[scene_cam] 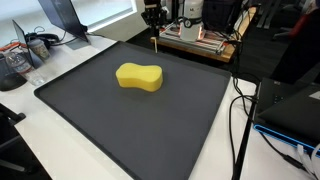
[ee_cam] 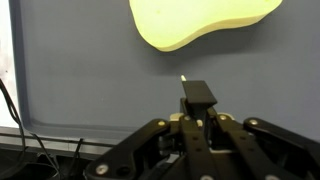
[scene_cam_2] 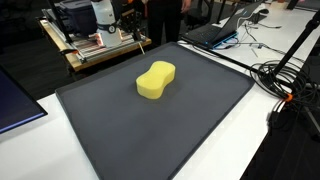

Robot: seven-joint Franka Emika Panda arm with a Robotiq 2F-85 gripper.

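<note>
Yellow foam sponge [scene_cam: 139, 77], waisted like a peanut, lies flat near the middle of a dark grey rubber-like mat [scene_cam: 130, 120]. The mat covers most of a white tabletop [scene_cam: 35, 150]. In both exterior views the sponge sits alone on the mat with nothing touching it.

Beyond the sponge, above the far edge of the mat, the jaws hang well apart from it, pointing down. They are closed on a thin pale stick [scene_cam: 155, 42], which hangs straight down from them. Its lower end is just above the mat's far border; the tip does not touch the surface. In the wrist view the stick appears end-on as a small pale tip, pinched between the two fingers [ee_cam: 222, 122]. Bare mat lies between that tip and the sponge, whose rounded edge fills the top of the view.

Behind the sponge, past the mat's far edge, is a low wooden bench [scene_cam: 200, 40] loaded with lab gear. In an exterior view, a tangle of black cables [scene_cam_2: 285, 75] lies on the tabletop off to one side of the sponge, outside the mat. A dark open laptop [scene_cam_2: 215, 30] sits beyond the mat's corner on that same side. In an exterior view, a pair of headphones [scene_cam: 40, 42] rests on the tabletop off the mat, on the side of the sponge away from the cables.
</note>
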